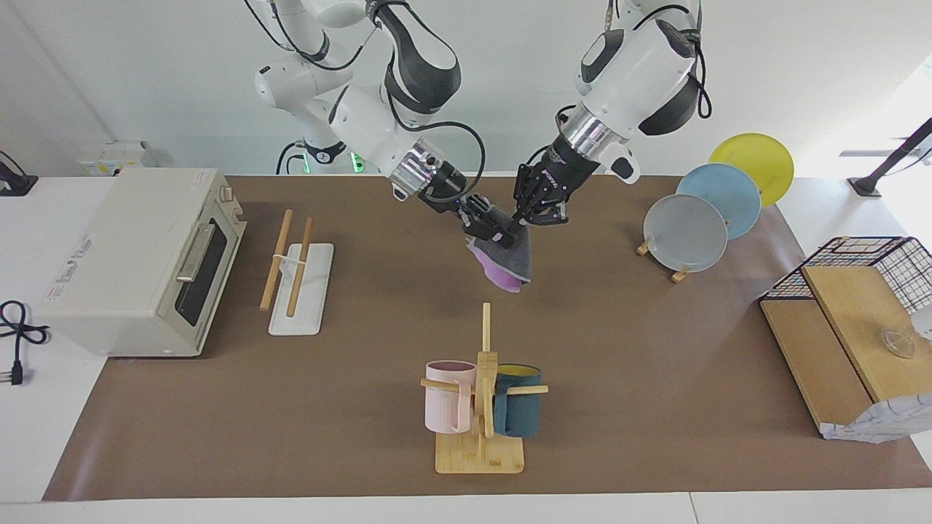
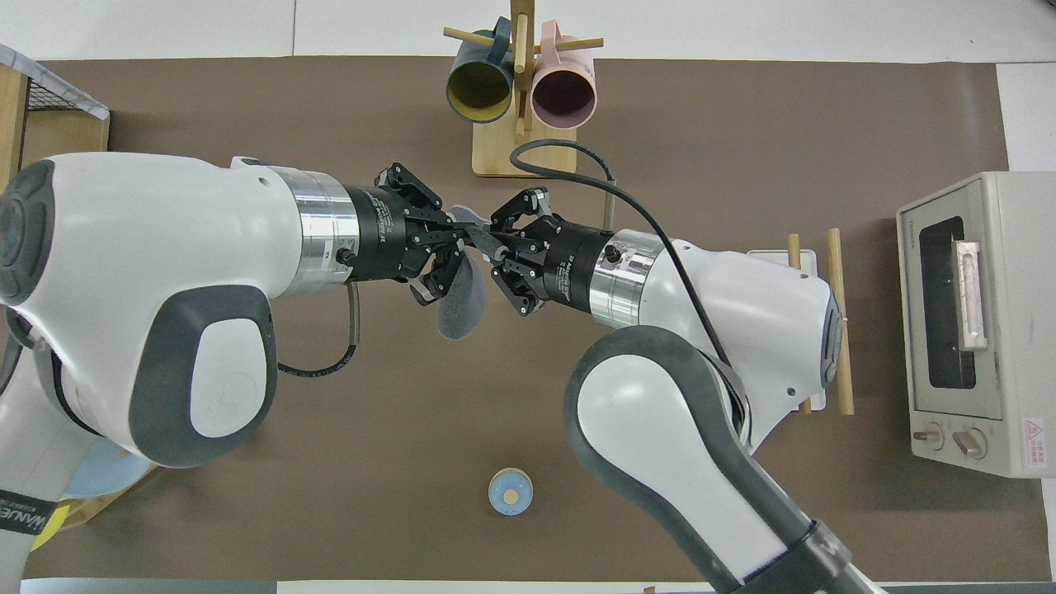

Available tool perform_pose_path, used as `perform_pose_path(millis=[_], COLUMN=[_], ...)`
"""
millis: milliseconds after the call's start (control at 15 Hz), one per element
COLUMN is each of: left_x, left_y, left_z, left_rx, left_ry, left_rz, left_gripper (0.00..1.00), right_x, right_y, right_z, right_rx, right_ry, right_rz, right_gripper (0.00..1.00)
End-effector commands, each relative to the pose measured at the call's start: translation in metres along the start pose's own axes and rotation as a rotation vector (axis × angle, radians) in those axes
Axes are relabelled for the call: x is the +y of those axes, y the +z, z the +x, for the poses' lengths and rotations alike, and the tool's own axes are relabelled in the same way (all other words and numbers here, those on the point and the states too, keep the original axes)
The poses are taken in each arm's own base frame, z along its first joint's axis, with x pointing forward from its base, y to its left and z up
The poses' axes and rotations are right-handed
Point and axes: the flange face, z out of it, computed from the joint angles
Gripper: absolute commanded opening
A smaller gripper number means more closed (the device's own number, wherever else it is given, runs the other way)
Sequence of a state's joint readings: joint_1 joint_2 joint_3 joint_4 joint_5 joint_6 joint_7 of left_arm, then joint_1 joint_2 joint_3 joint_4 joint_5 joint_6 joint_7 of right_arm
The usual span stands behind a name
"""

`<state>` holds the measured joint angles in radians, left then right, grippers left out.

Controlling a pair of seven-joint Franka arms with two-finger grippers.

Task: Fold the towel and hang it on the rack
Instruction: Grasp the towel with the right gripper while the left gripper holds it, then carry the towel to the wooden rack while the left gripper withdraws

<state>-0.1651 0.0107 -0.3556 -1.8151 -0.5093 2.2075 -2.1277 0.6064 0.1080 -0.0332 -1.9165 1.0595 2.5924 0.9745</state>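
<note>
Towel (image 1: 506, 260) hanging midair, rack (image 1: 297, 276) bare.

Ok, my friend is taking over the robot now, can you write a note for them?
Left pincer: shut on the towel, holding it in the air over mid-table.
Right pincer: shut on the same towel, beside the left pincer.
Rack: stands bare in front of the toaster oven, toward the right arm's end.
Done: towel lifted, both arms gripping it.
Left: finish the fold, then hang the towel on the rack.

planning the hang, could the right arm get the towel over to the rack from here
Probably yes. The right gripper is shut on the towel, and bare mat lies between it and the rack. But the left gripper grips the towel too, so it must let go first.
</note>
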Motion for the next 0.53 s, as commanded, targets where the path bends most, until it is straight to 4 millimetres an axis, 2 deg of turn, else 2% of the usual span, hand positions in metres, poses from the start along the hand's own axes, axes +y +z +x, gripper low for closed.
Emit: perform_pose_path(millis=[0, 67, 133, 400, 467], left_x=[-0.006, -0.006, -0.007, -0.011, -0.011], left_y=[-0.007, -0.008, -0.007, -0.007, -0.008], left_z=[0.003, 0.002, 0.002, 0.0, 0.001], left_rx=[-0.013, -0.014, -0.011, -0.005, -0.005], left_ry=[-0.012, -0.006, 0.005, 0.042, 0.062], left_rz=[-0.012, -0.013, -0.01, -0.003, -0.004], left_gripper=[0.0, 0.76, 1.0, 1.0, 1.0], right_x=[-0.019, -0.022, -0.024, -0.026, -0.025], right_y=[-0.012, -0.017, -0.024, -0.057, -0.07], right_z=[0.0, -0.002, -0.001, -0.003, 0.005], right_rx=[0.031, 0.036, 0.046, 0.068, 0.086], right_ry=[-0.238, -0.287, -0.326, -0.555, -0.612], right_rz=[-0.138, -0.182, -0.216, -0.343, -0.392], right_gripper=[0.0, 0.0, 0.0, 0.0, 0.0])
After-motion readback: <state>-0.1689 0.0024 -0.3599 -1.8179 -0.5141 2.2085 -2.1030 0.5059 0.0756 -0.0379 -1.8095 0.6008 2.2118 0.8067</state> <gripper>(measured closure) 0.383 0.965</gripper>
